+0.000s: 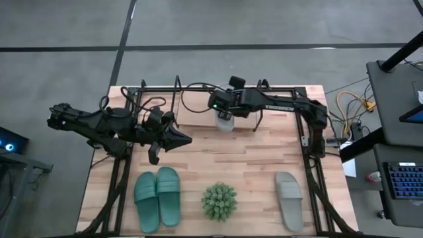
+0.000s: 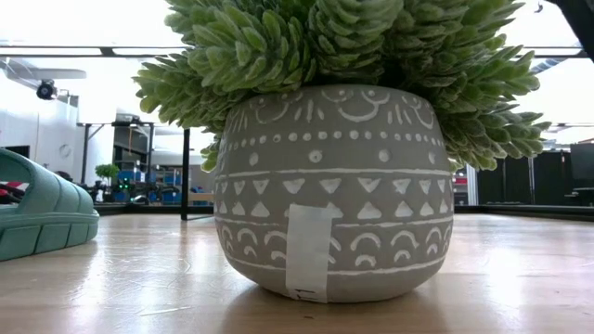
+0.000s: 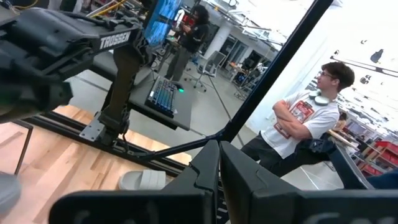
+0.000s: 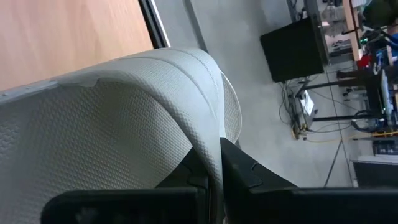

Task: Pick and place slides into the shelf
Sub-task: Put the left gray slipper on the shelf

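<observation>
My right gripper (image 1: pixel 223 114) reaches over the shelf (image 1: pixel 198 119) at the table's far side, a black wire rack on a light wooden board. It is shut on a pale grey slide (image 1: pixel 225 123). A second pale grey slide (image 1: pixel 289 200) lies flat near the front right. The teal pair (image 1: pixel 158 198) lies side by side at the front left. My left gripper (image 1: pixel 187 139) waits shut and level, left of centre, touching nothing. My right gripper pinches the grey slide's wide textured strap at its edge (image 4: pixel 211 134) between its two fingers (image 4: pixel 249 171). The fingers slant down from the table's right. The slide hangs below them over the shelf's board; whether it touches the board I cannot tell.
A spiky green plant in a patterned grey pot (image 1: pixel 219 201) stands at the front centre between the teal pair and the lone grey slide; it fills the low view (image 2: pixel 329 186). Black frame rails (image 1: pixel 310 172) run along both table sides. A person (image 3: pixel 305 118) stands beyond the table.
</observation>
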### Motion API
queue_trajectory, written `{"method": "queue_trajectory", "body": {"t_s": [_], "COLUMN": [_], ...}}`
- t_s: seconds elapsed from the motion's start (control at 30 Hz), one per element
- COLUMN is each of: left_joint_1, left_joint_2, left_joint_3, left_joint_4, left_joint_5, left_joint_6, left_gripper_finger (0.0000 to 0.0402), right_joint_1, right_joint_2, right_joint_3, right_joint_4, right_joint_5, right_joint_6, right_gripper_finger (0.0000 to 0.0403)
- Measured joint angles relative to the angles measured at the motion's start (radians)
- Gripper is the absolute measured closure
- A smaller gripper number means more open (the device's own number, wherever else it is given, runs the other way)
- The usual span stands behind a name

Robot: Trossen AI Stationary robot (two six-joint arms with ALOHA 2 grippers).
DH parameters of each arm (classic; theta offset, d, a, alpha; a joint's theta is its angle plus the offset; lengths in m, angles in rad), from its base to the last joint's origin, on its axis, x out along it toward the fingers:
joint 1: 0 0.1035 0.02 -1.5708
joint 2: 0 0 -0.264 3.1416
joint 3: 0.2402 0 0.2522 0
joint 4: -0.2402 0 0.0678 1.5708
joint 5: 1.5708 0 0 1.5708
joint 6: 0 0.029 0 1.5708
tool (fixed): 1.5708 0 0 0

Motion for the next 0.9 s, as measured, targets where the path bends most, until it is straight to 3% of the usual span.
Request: {"method": "queue_trajectory", "body": {"t_s": [0.4, 0.5, 0.9], "left_joint_1": [0.0, 0.0, 0.0], "left_joint_2": [-0.001, -0.001, -0.001], "left_joint_3": [0.004, 0.004, 0.004], "left_joint_4": [-0.001, 0.0, 0.001], "left_joint_5": [0.0, 0.0, 0.001], "left_joint_6": [0.0, 0.0, 0.004], "left_gripper_finger": [0.0402, 0.0402, 0.0402], "right_joint_1": [-0.02, -0.028, -0.049], "right_joint_2": [0.173, 0.182, 0.18], "right_joint_3": [0.185, 0.192, 0.165], "right_joint_4": [-0.095, -0.111, -0.087], "right_joint_5": [0.075, 0.112, 0.08], "right_joint_6": [-0.021, -0.022, -0.037], "right_gripper_finger": [0.0392, 0.0392, 0.0392]}}
